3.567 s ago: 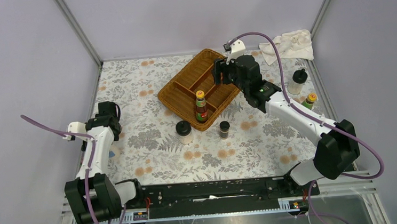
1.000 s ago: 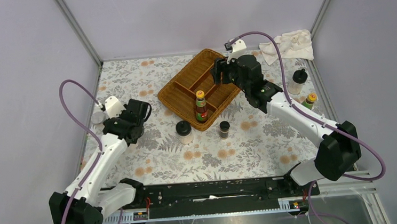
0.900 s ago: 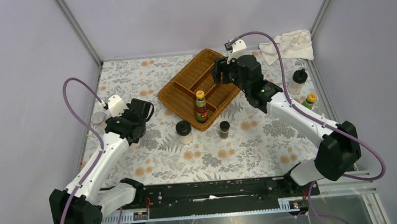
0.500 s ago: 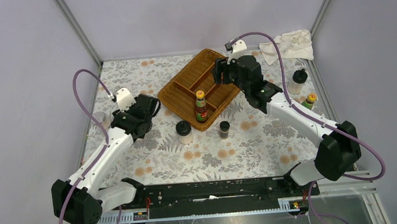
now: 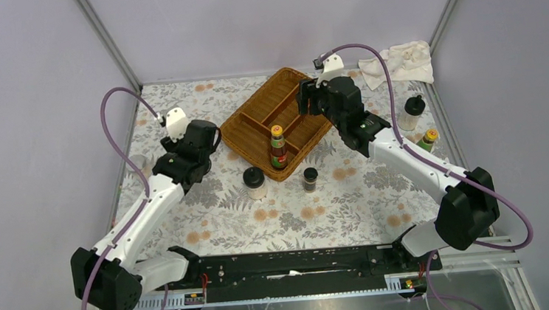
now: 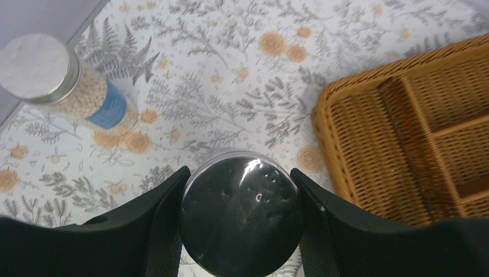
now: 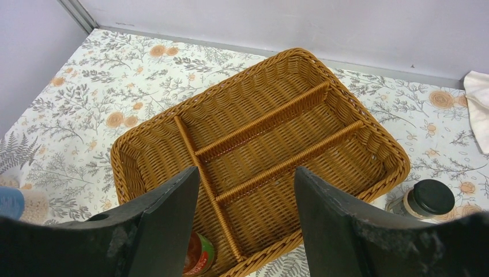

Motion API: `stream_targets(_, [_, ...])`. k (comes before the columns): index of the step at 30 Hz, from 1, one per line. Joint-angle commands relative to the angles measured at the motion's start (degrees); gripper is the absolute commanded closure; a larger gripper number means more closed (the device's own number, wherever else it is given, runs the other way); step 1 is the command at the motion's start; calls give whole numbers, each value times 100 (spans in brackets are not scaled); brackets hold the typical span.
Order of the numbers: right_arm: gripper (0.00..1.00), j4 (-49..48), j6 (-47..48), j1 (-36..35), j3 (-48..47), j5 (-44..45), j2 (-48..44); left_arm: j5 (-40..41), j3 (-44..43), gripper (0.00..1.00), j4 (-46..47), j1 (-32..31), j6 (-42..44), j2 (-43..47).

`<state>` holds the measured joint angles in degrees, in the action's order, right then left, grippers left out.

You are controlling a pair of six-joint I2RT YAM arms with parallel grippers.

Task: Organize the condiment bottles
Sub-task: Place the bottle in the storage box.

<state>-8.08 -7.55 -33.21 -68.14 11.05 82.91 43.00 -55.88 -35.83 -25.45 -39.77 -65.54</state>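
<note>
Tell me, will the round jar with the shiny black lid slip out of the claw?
Possibly: the round jar with the shiny black lid looks glossy and smooth, so it may be slippery. The left claw hugs both sides, which probably steadies it. Dropped on its side, it would likely roll.

Light is bright, even and diffuse, falling from above. Overhead view: sharp throughout; the tray (image 5: 254,116) and my arms throw only faint, soft shadows on the table (image 5: 209,212). Left wrist view: a small white glint sits near 12 o'clock on the jar (image 6: 241,222) top; my left fingers (image 6: 153,228), at 6 o'clock, are dark and soft-edged. Right wrist view: the tray weave is crisp, while my right fingers (image 7: 164,228), at 6 o'clock, are blurred, with a dull grey sheen.
</note>
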Motion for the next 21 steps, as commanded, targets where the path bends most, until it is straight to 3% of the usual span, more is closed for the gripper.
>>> stream_targets(1, [32,-163,10,34,-50,219,-50,68,-501,100,834,-33,404,-127])
stream_targets(8, [32,-181,34,33,-55,384,17,-126,-886,100,1169,-25,615,-574])
stream_targets(21, [32,-53,140,115,-397,863,263,-662,-2443,100,1749,19,1313,-2097])
